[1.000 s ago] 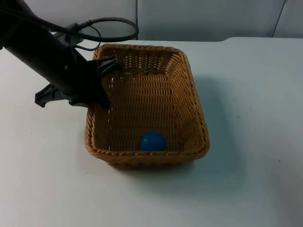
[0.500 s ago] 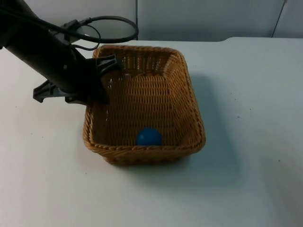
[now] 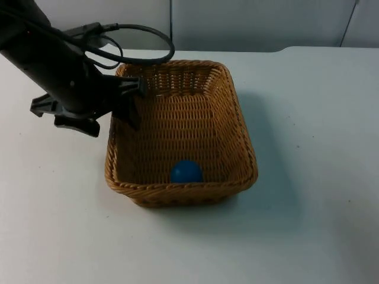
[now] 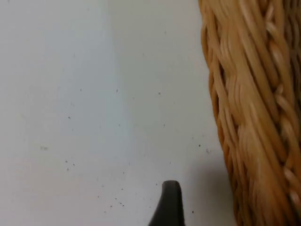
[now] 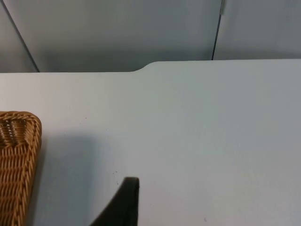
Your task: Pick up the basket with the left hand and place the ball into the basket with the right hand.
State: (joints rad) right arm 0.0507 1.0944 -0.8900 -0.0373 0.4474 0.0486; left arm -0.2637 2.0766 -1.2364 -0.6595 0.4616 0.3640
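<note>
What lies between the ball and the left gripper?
In the top view, just bare woven floor of the basket separates the ball from the left gripper at its rim.

Top cam: fixed, high, looks down and fwd over white table to grey partition wall; takes in whole basket and left arm.
Left wrist cam: very close, faces down along fingertip at tabletop just beside basket's woven rim.
Right wrist cam: low, farther back, faces across table to wall; catches one basket corner.
Shared by all three: basket and table.
</note>
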